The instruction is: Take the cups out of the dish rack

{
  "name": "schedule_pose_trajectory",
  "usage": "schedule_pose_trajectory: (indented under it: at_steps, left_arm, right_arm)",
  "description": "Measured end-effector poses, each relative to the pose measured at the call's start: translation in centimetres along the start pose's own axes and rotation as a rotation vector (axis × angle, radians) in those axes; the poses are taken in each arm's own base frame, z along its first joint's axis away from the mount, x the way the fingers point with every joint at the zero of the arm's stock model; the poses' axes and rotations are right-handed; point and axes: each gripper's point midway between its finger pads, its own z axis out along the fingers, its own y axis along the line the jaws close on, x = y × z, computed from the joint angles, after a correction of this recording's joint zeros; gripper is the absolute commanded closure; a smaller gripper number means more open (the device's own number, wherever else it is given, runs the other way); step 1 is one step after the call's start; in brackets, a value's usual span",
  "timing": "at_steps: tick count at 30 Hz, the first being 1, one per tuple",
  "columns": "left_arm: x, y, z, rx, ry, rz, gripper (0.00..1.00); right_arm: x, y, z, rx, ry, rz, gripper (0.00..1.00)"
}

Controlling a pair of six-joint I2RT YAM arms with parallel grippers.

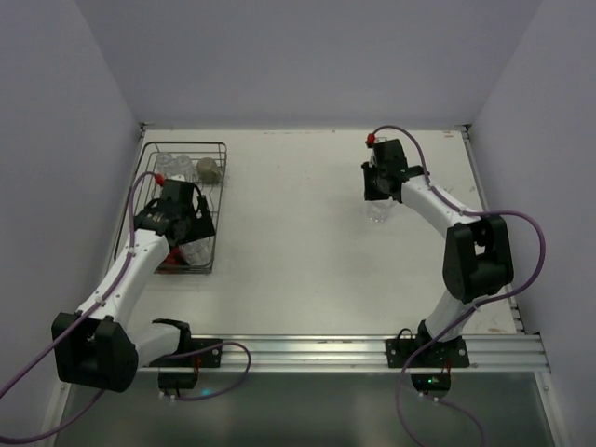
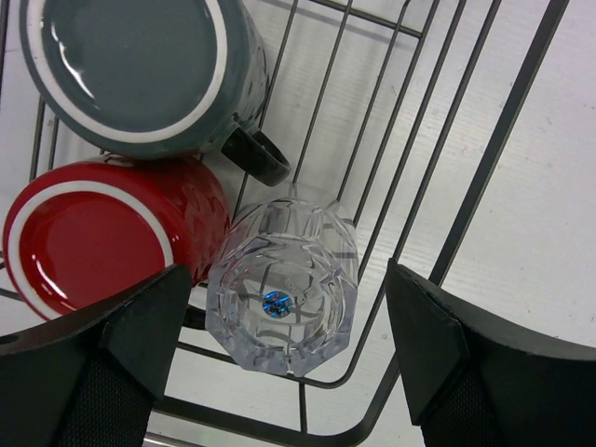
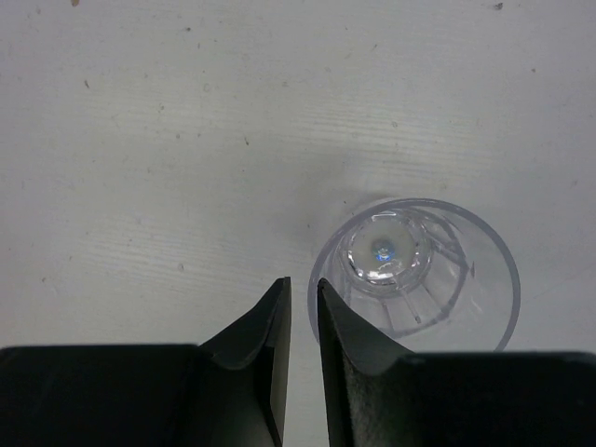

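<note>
The dark wire dish rack (image 1: 216, 186) stands at the left. My left gripper (image 1: 183, 222) hangs over its near end, open, with fingers (image 2: 140, 326) either side of an upside-down clear tumbler (image 2: 284, 298) without touching it. A red mug (image 2: 102, 242) and a dark green mug (image 2: 140, 65) lie beside the tumbler. More clear tumblers (image 1: 172, 166) and a greyish-tan cup (image 1: 208, 170) sit at the rack's far end. My right gripper (image 3: 304, 291) is almost closed with only a thin slit, holding nothing. A clear tumbler (image 3: 414, 270) stands upright on the table just right of its tips.
The white table (image 1: 298, 242) is walled at the back and both sides. An aluminium rail (image 1: 354, 352) runs along the near edge. The rack's raised side wires (image 2: 484, 158) pass close to my left gripper's right finger.
</note>
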Motion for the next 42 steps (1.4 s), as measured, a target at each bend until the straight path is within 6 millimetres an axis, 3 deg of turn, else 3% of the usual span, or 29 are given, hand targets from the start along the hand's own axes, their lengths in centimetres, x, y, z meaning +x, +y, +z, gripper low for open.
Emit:
schedule_pose_trajectory:
  at_steps: [7,10,11,14,21,25,27,30,34,39,42]
  left_arm:
    - [0.7,-0.5,0.8,0.03,0.022,-0.005,0.15]
    - [0.5,-0.6,0.8,0.034,0.017,-0.007,0.21]
    - [0.5,-0.6,0.8,0.033,0.017,-0.008,0.23]
    - [0.5,-0.5,0.9,0.031,0.017,-0.011,0.29]
    - [0.4,-0.3,1.3,0.049,-0.035,-0.041,0.35]
    - [0.2,-0.2,1.2,0.055,-0.05,-0.054,0.6]
    - [0.2,-0.2,1.1,0.056,-0.052,-0.056,0.67]
    - [-0.1,-0.2,0.3,0.061,-0.05,-0.058,0.7]
    - [-3.3,-0.9,-2.7,0.113,-0.13,-0.082,0.74]
    - [-10.1,-2.2,-10.1,0.246,-0.355,-0.132,0.76]
    - [-12.3,-3.0,-14.7,0.356,-0.472,-0.156,0.76]
  right_arm:
    - [0.1,0.1,0.0,-0.007,0.003,0.002,0.72]
    - [0.0,0.2,0.0,-0.014,0.001,0.007,0.56]
    - [0.0,0.3,-0.1,-0.015,-0.003,0.009,0.44]
    - [-0.1,0.2,-1.1,-0.017,-0.023,0.02,0.26]
    - [-3.6,0.7,-7.8,-0.062,-0.208,0.051,0.14]
    - [-5.6,2.0,-12.5,-0.153,-0.34,0.076,0.08]
    - [-6.0,3.1,-14.4,-0.223,-0.396,0.088,0.07]
    - [-5.5,5.2,-16.5,-0.34,-0.449,0.113,0.07]
    - [-3.8,10.1,-19.0,-0.559,-0.473,0.12,0.07]
    - [-1.5,16.5,-21.9,-0.86,-0.458,0.137,0.09]
    - [-0.6,19.0,-23.1,-1.015,-0.438,0.17,0.09]
